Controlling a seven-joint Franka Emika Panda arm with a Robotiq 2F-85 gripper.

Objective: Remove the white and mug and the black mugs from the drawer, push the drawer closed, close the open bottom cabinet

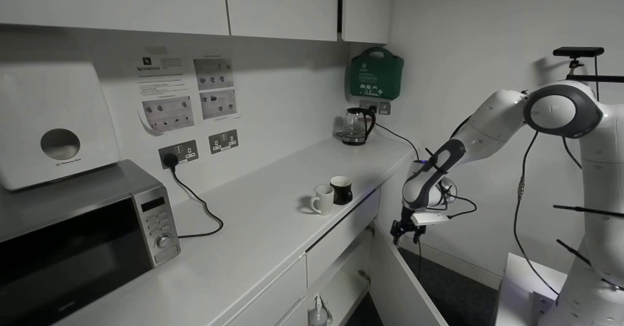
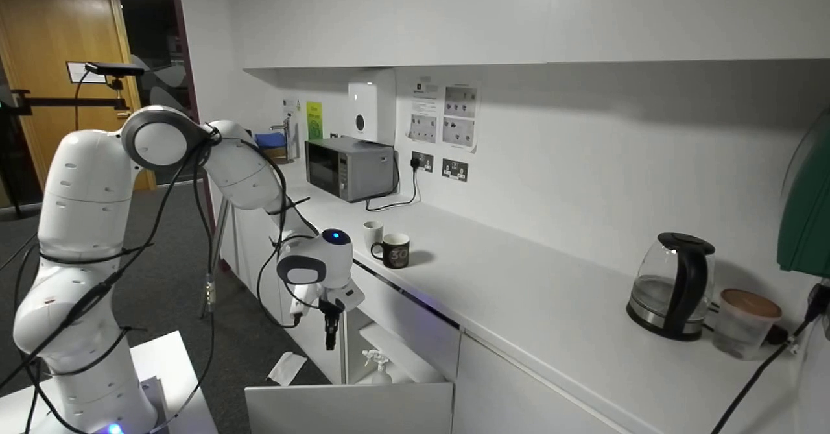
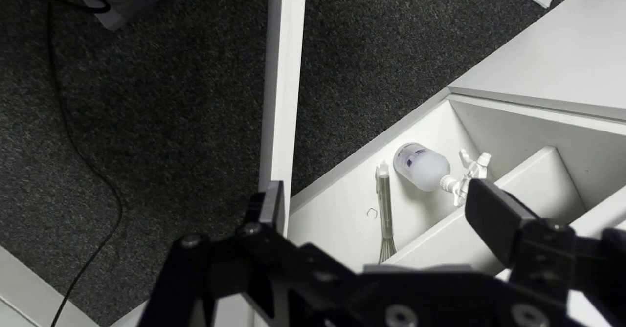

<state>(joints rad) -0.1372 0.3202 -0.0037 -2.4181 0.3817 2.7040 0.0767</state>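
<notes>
The white mug (image 1: pixel 322 200) and the black mug (image 1: pixel 341 190) stand upright side by side on the counter; the white mug (image 2: pixel 373 233) and black mug (image 2: pixel 396 251) also show in an exterior view. The drawer front (image 1: pixel 343 236) sits under the counter and looks shut. The bottom cabinet door (image 1: pixel 404 282) is swung wide open; its top edge (image 3: pixel 286 87) runs behind one finger in the wrist view. My gripper (image 1: pixel 407 236) points down near the door's top, fingers wide apart (image 3: pixel 379 197), holding nothing. I cannot tell whether a finger touches the door.
Inside the cabinet are a spray bottle (image 3: pixel 423 166), a whisk (image 3: pixel 385 209) and a shelf (image 3: pixel 440 249). A kettle (image 1: pixel 356 127) and microwave (image 1: pixel 156 228) stand on the counter. A plastic tub (image 2: pixel 746 324) is beside the kettle. Paper (image 2: pixel 287 368) lies on the floor.
</notes>
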